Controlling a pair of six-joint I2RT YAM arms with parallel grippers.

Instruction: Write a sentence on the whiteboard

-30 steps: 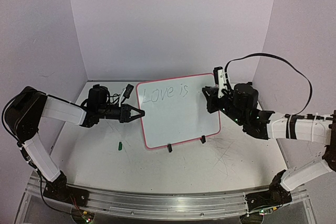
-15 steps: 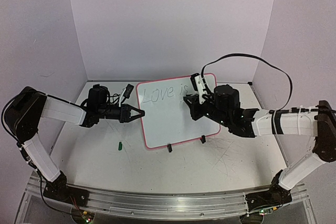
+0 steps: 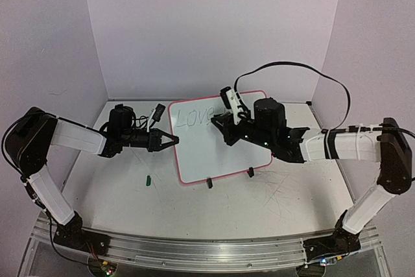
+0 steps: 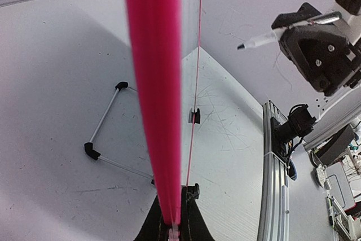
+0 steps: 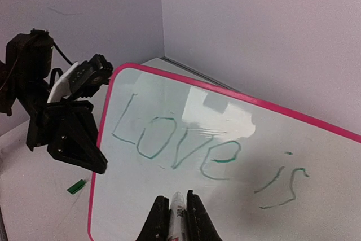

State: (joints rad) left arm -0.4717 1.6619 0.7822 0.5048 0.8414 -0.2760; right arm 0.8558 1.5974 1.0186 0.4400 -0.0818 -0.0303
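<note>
The whiteboard [image 3: 207,157], white with a pink frame, stands tilted on two black feet mid-table. My left gripper [image 3: 170,139] is shut on its left edge; the left wrist view shows the pink frame [image 4: 155,83] edge-on between the jaws of the left gripper [image 4: 172,221]. The sentence [image 5: 186,145] reads "Love is" in green; from above only "Love" [image 3: 192,118] shows, the rest hidden by my right arm. My right gripper [image 5: 173,210] is shut on a white marker [image 5: 178,207], held in front of the board below "Love". The marker [image 4: 265,38] has its tip a little off the board's face.
A small green cap [image 3: 148,180] lies on the table left of the board's near corner. A wire stand [image 4: 104,134] props the board from behind. Purple walls close in the back and both sides. A metal rail [image 3: 194,251] runs along the front edge.
My right arm has swung left with the marker, from the board's right edge to its upper middle, now covering "is". The left gripper and the board have not moved.
</note>
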